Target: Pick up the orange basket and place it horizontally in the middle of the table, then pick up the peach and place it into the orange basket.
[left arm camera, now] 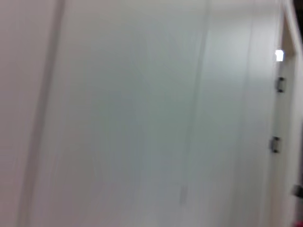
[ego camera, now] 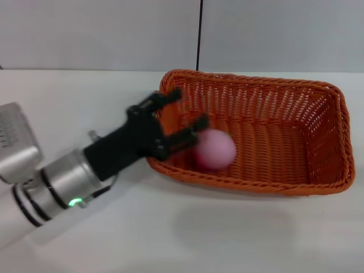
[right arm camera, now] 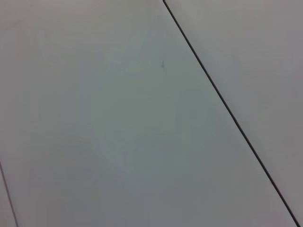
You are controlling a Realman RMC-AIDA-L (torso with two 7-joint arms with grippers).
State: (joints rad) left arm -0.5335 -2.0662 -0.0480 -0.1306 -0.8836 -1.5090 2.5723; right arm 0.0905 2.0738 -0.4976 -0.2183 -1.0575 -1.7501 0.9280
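In the head view the orange basket point(ego camera: 273, 136) lies lengthwise across the white table point(ego camera: 227, 239), right of centre. The pink peach point(ego camera: 215, 149) rests inside it, near the front left corner. My left gripper point(ego camera: 186, 112) reaches in over the basket's left rim and is open, its black fingers point(ego camera: 170, 95) spread apart. The lower finger is close beside the peach, and nothing is held between them. The left wrist view shows mostly a pale blurred surface. My right gripper is out of view.
A white wall with a dark vertical seam point(ego camera: 199, 34) stands behind the table. The right wrist view shows only a pale panel crossed by a dark line point(right arm camera: 227, 109). Bare tabletop lies in front of the basket and to its left.
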